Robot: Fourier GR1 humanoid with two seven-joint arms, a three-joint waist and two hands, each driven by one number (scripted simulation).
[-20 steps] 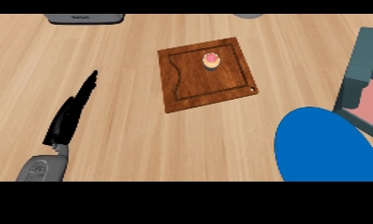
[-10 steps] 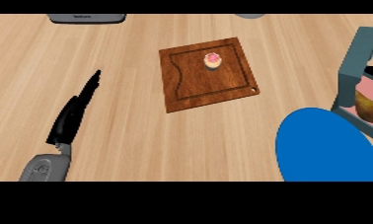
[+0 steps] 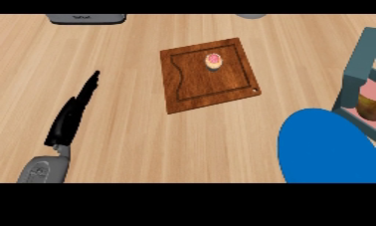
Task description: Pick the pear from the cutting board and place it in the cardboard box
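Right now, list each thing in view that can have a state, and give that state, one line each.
Left hand: open, fingers straight, low over the bare counter left of the board, holding nothing.
Right hand: not in view.
Cutting board: flat on the counter, turned slightly askew.
Small pink-topped item: upright on the board's far part, untouched; it does not look like a pear.
Blue round object: lower right, partly cut off.

Wood counter (image 3: 147,135) fills the view. Grey appliance (image 3: 86,18) at far left edge, cut off. Grey round object (image 3: 252,15) at far edge, right of centre, mostly cut off. Blue plate (image 3: 327,148) near right. Teal rack (image 3: 355,73) at right edge, pear (image 3: 366,101) inside it.
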